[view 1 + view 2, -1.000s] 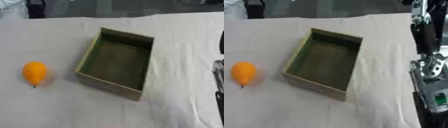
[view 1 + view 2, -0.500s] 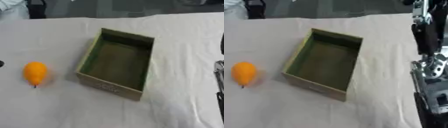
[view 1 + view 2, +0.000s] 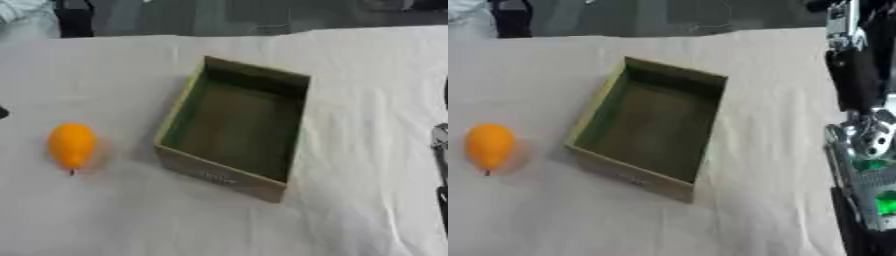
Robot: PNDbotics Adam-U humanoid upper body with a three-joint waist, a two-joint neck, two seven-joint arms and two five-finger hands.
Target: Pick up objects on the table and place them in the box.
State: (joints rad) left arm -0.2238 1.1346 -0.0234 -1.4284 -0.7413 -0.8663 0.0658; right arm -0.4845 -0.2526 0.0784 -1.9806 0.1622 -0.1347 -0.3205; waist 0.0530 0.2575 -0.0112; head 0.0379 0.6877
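An orange fruit, oval with a small dark stem, lies on the white cloth at the left. To its right stands an open cardboard box with a greenish inside and nothing in it. A small dark tip shows at the left edge, above and left of the fruit and apart from it; it may belong to my left hand. My right arm, black with silver joints and a green light, runs down the right edge, well clear of the box. Its hand is out of view.
A white cloth covers the table, wrinkled around the box. Dark objects stand beyond the far edge at the upper left. Bare cloth lies between the fruit and the box and in front of both.
A dark tip has come into the left edge of the left eye view. The fruit, the box and the right arm have not moved.
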